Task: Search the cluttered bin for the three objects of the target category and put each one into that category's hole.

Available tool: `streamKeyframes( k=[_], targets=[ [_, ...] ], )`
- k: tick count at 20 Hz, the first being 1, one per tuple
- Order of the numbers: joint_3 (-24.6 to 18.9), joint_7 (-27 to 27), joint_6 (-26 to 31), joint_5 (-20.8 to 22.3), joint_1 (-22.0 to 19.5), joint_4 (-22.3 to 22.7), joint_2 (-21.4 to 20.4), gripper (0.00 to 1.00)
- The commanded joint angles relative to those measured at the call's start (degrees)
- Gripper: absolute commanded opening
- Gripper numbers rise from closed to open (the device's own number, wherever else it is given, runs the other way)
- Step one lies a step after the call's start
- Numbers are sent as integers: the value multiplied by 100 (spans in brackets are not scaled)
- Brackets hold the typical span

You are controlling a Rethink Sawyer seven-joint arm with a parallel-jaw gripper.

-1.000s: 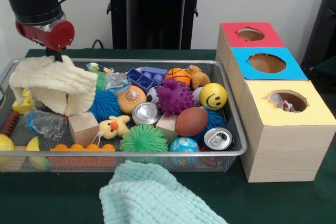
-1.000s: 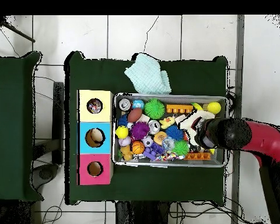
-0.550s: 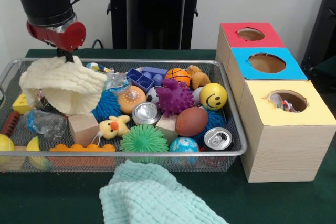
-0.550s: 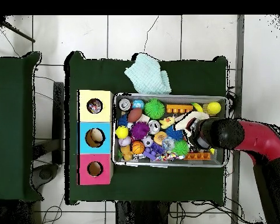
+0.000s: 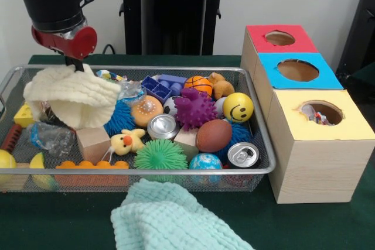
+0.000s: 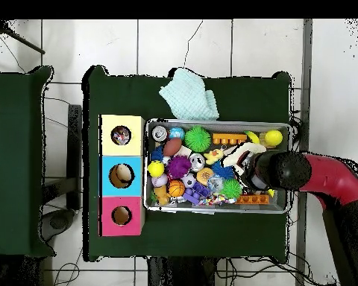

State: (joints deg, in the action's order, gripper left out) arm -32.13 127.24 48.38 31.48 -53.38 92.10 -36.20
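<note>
End effector (image 5: 75, 64): clenched on cream cloth (image 5: 71, 96), which hangs directly below it, over bin (image 5: 176, 69) at 9 o'clock. Holes (image 5: 297, 69) lie 3 o'clock of end effector, well apart.

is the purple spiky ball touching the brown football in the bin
Touching. In the front view the purple spiky rubber ball rests against the top of the brown football in the wire mesh bin, with no gap visible between them.
</note>
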Motion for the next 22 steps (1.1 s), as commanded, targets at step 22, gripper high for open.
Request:
streamKeyframes(
  k=[22],
  targets=[
    [-672, -2610, 348, 539, -326, -1300, 714, 0]
  ],
)
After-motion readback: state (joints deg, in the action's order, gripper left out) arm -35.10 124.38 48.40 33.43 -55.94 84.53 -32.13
